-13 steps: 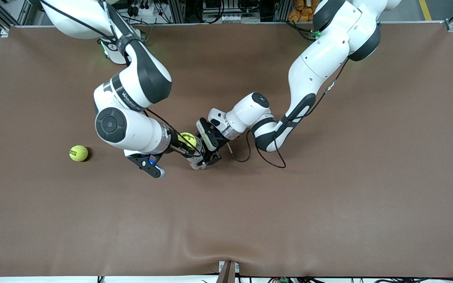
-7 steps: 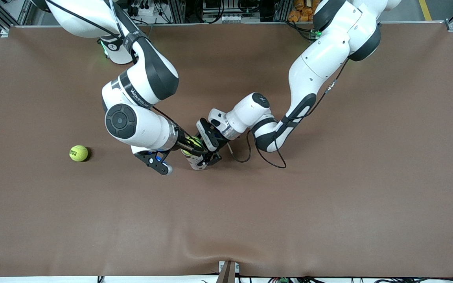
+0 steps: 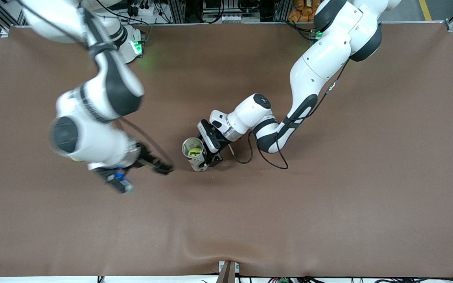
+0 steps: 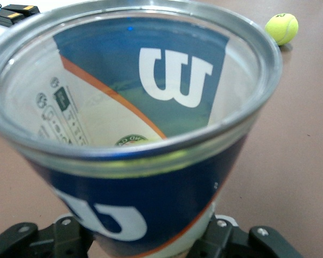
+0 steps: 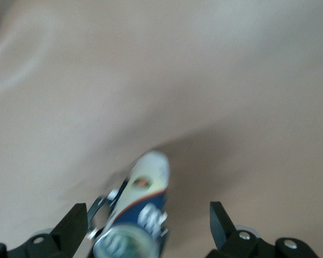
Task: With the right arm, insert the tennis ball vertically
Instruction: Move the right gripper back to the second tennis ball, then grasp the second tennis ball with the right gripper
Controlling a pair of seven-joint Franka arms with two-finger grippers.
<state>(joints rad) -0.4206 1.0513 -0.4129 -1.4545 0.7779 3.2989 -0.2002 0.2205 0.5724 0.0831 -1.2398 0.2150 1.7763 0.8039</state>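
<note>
The right end effector (image 3: 163, 169) hung empty over the surface (image 3: 328, 216) beside the can (image 3: 194, 152), fingers apart. The tennis ball (image 3: 192, 149) sat inside the upright can, clamped by the left end effector (image 3: 210, 154). The insertion looked done.

In the right wrist view, the two black fingers (image 5: 72, 226) of the right gripper (image 5: 145, 228) are seen at the lower edge, set wide apart, and nothing is held between them. Between the fingers, lower down on the table, a tennis ball can (image 5: 135, 212) is seen from above. Its body is blue and white, with white lettering on the blue part, and its open mouth (image 5: 121, 248) is turned toward the camera. Small black gripper parts (image 5: 99, 209) are seen just beside the can, touching its side. The brown table surface (image 5: 215, 80) fills the rest of the view, and a darker shadow (image 5: 204, 145) lies on it near the can.
</note>
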